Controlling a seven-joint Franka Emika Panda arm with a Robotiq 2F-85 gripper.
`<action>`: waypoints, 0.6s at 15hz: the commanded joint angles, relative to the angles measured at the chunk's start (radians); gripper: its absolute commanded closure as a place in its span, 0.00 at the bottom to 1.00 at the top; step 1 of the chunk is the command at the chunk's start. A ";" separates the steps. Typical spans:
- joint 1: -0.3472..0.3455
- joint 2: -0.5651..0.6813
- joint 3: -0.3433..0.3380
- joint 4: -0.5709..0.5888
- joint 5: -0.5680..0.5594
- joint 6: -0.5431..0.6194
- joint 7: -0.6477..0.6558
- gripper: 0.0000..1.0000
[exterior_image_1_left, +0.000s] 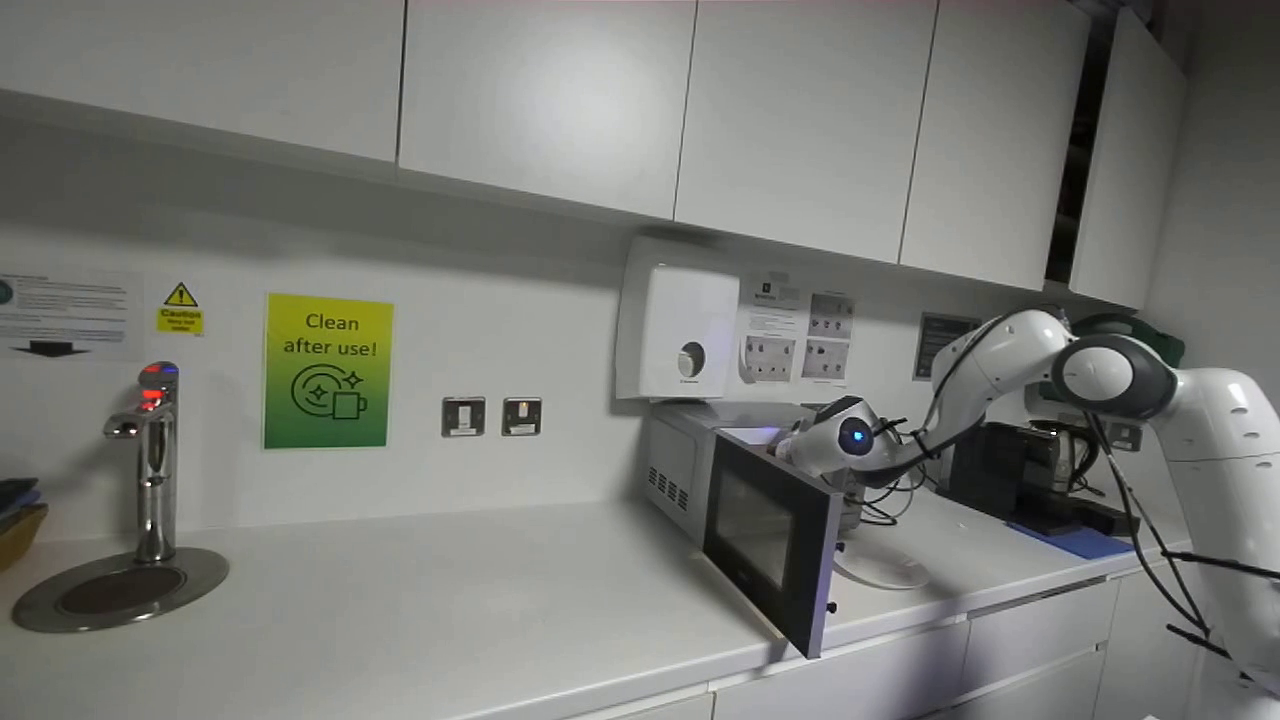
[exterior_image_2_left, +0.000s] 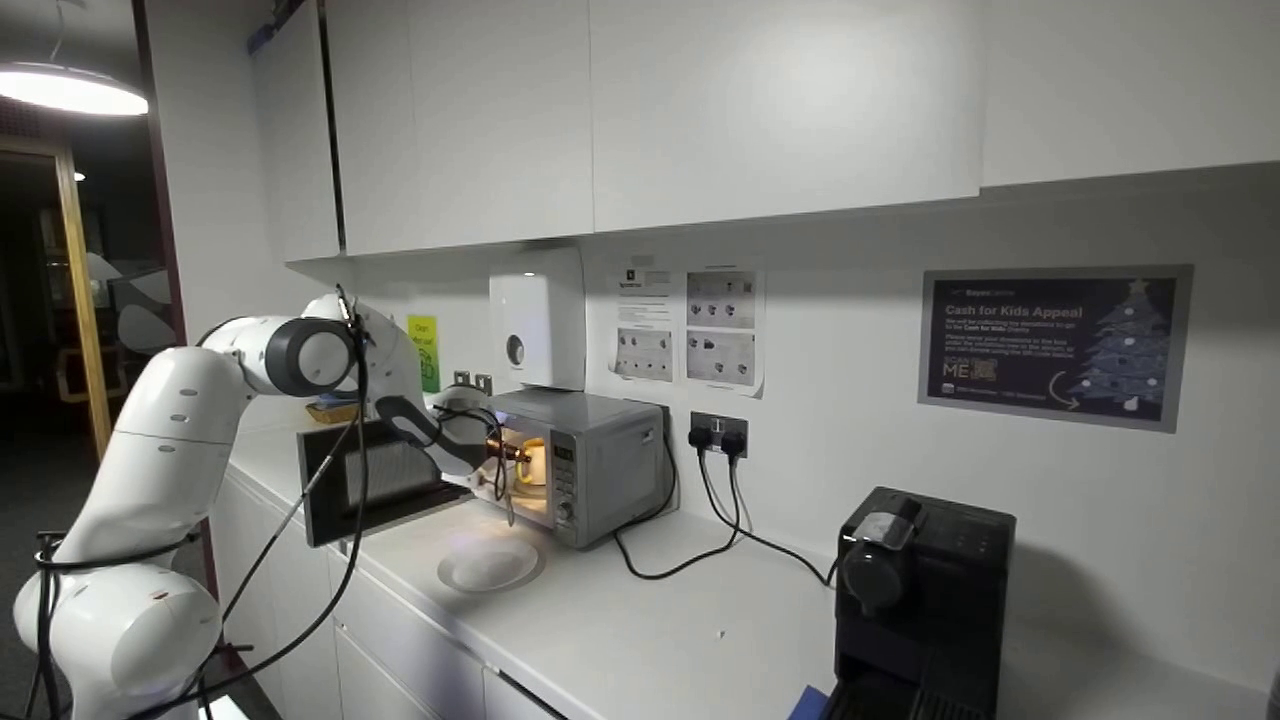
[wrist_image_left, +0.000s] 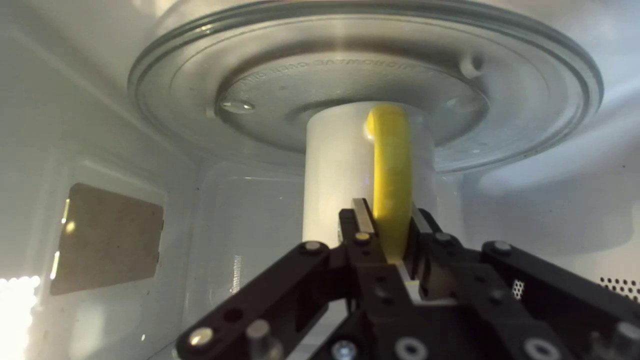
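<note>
A white mug (wrist_image_left: 330, 155) with a yellow handle (wrist_image_left: 392, 160) is inside the microwave, at the glass turntable (wrist_image_left: 200, 100), which shows at the top of the wrist view. I cannot tell whether the mug rests on the turntable or sits just above it. My gripper (wrist_image_left: 392, 217) has its two fingers on both sides of the handle and is shut on it. In an exterior view the mug (exterior_image_2_left: 537, 462) shows in the lit opening with my gripper (exterior_image_2_left: 512, 453) at its handle. In an exterior view the open door (exterior_image_1_left: 770, 530) hides my gripper.
The grey microwave (exterior_image_2_left: 620, 470) stands against the wall, its door (exterior_image_2_left: 385, 480) swung wide beside the arm. A white plate (exterior_image_2_left: 490, 565) lies on the counter before it. A black coffee machine (exterior_image_2_left: 925, 590), power cables (exterior_image_2_left: 660, 575) and a tap (exterior_image_1_left: 157, 470) are also there.
</note>
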 joint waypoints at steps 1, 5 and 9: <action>-0.013 -0.073 0.005 -0.046 -0.030 0.055 0.051 0.95; -0.009 -0.107 0.001 -0.077 -0.039 0.074 0.068 0.95; -0.005 -0.165 -0.002 -0.134 -0.042 0.058 0.071 0.95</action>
